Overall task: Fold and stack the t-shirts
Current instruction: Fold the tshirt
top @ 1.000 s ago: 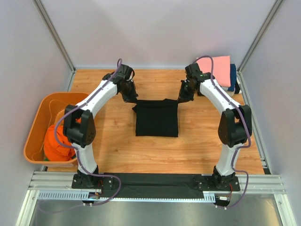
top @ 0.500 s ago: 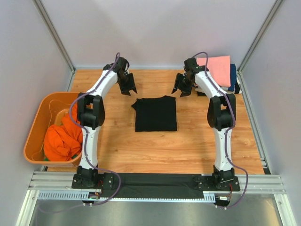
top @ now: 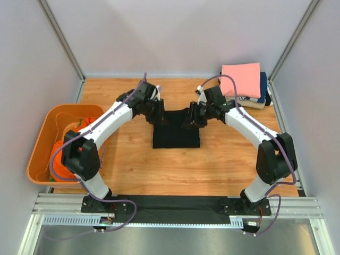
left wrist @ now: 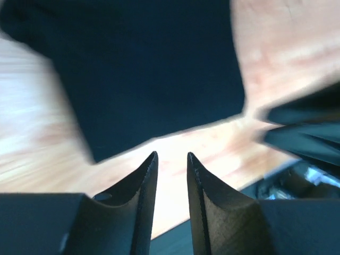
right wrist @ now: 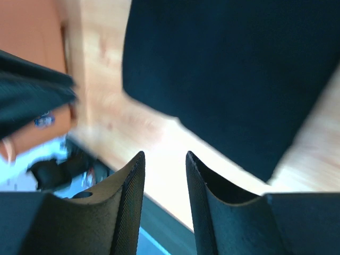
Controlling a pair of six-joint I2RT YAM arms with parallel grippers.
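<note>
black t-shirt (top: 176, 136): folded to a rectangle, lying flat mid-table (top: 228, 159), between the two arms.
left gripper (top: 160, 119): at the shirt's far-left corner. Fingers (left wrist: 139, 187) are a narrow slit apart with nothing between them (bare wood shows through the gap).
right gripper (top: 189, 119): at the far-right corner in a mirrored pose. Fingers (right wrist: 126, 197) are also a narrow slit apart and grip nothing.
cloth contact: cannot tell from above. Both wrist views put the tips over wood, just off the shirt's edge.
stack: far-right corner. The pink t-shirt (top: 241, 78) is on top, the navy t-shirt (top: 263, 85) is under it, and the cream t-shirt (top: 249, 102) peeks out at the near side.
orange t-shirt (top: 61, 166): bunched in the orange tub (top: 36, 154) at the left edge.
</note>
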